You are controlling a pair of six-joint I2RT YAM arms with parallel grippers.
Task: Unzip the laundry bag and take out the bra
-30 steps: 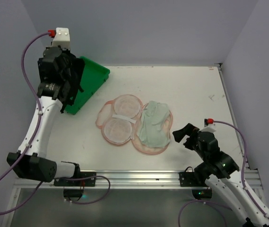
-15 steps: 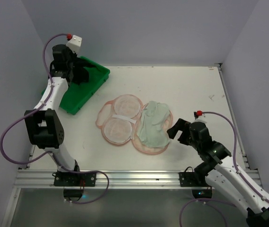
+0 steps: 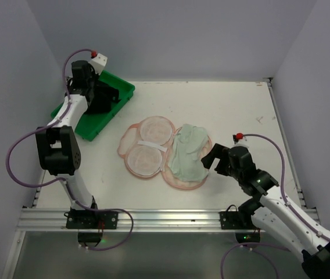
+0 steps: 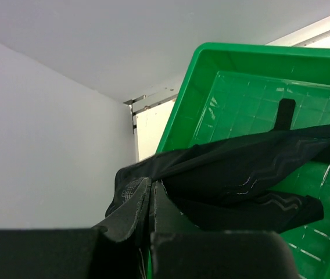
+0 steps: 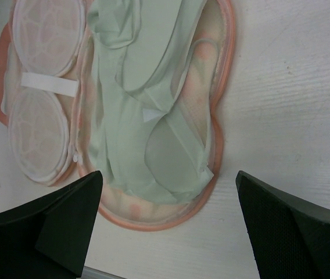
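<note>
Reaching into the far left corner of the bench (image 3: 235, 110), the left arm has its left fingers (image 4: 211, 256) pressed fully together on a fold of the bra (image 4: 235, 168). Only dark, black fabric of the bra shows from the wrist camera. The garment stretches out from the pinch across the inside of the green tray (image 4: 240, 93), above its gridded floor. Whether the cloth rests on the plastic cannot be told. The tray sits against the left wall, well apart from the laundry bag (image 3: 144, 158), which lies unzipped and spread flat near the middle of the bench, its pink-trimmed edge running around both halves. The left half shows two round mesh cups, one behind the other, with a white band (image 3: 151, 145) lying across the place where they meet. The right half is largely covered by a rumpled pale green fabric (image 3: 189, 152), folded over itself in several layers. Seen from the right wrist, the printed lining and the pink rim peek out around it. The right arm stands low at the near right of the bench, and the right fingers (image 5: 287, 226) are spread as wide as they go, with nothing between them. They hover just beside the bag's right edge and point toward it. Their two dark tips frame the near end of the pale green fabric in the wrist view without touching it.
</note>
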